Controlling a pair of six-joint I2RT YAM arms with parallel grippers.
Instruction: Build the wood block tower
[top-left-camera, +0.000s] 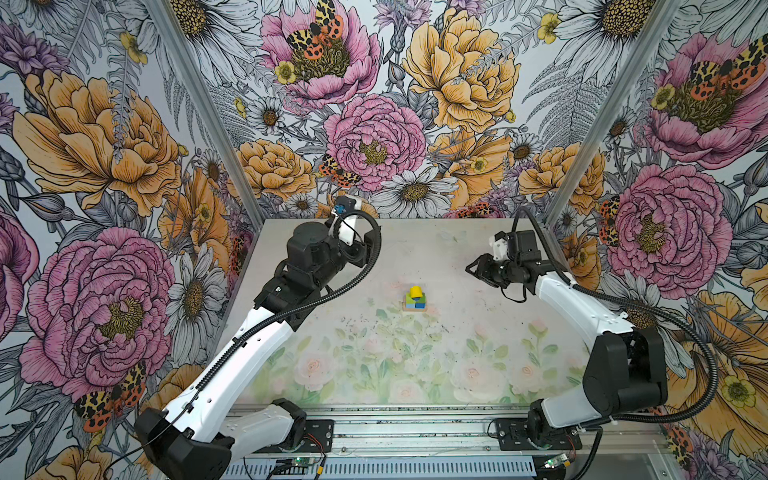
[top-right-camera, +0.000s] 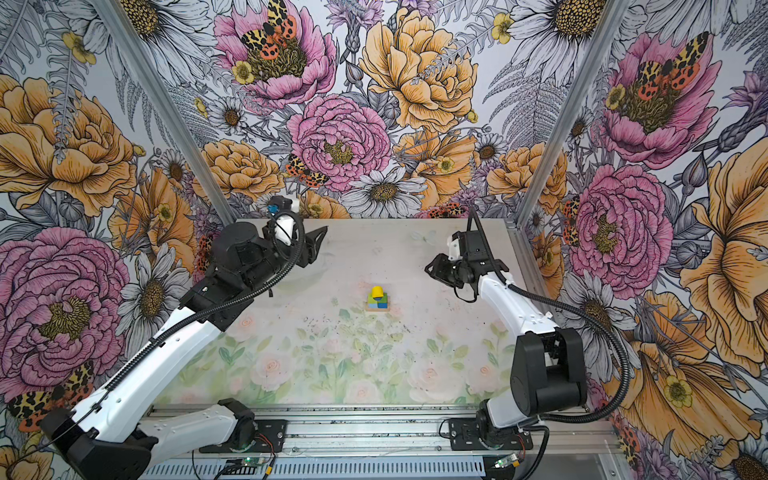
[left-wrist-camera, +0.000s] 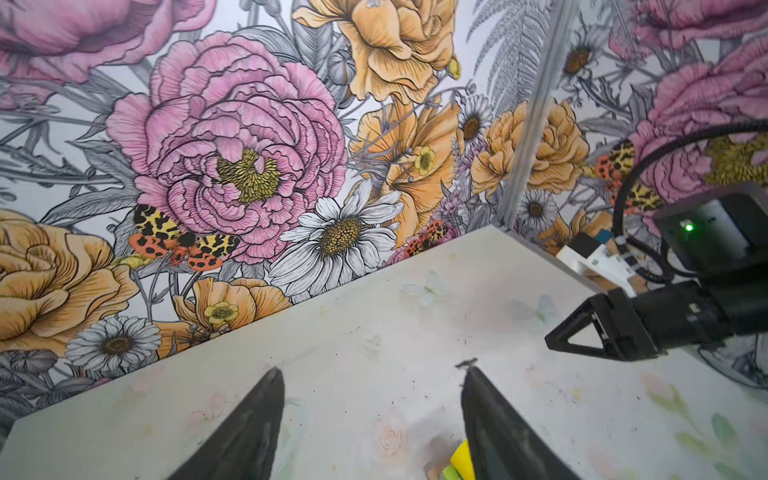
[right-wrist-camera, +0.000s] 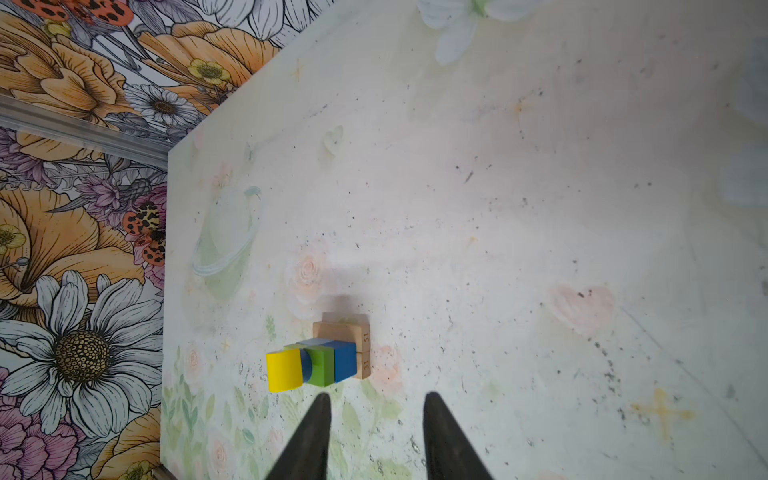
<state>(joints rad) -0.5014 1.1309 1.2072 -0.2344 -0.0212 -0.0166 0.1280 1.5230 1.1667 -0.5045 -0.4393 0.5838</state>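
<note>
We see the stacked coloured wood block tower (top-left-camera: 415, 300) standing between the right gripper (right-wrist-camera: 377, 395) and the left gripper (left-wrist-camera: 372, 370), both parted and empty, seemingly nearer the right.

Only one obstacle on the table (top-left-camera: 478, 365): the wood block tower (top-left-camera: 415, 300), standing near the middle in both top views, yellow half-round (top-right-camera: 377, 292) uppermost. Bare surface all round it, wide on every side, giving free passage from left, right, front and back. Left gripper (left-wrist-camera: 372, 374) hanging well apart from the tower, toward the far-left corner, fingers (left-wrist-camera: 257, 415) spread, bare table showing between. Right gripper (right-wrist-camera: 376, 397) likewise well apart, toward the far right, also spread, bare table between its tips and the tower. Closing the space: floral walls (top-left-camera: 104, 166) left, right and behind; metal rail (top-left-camera: 395, 432) with the arm bases along the near edge.
</note>
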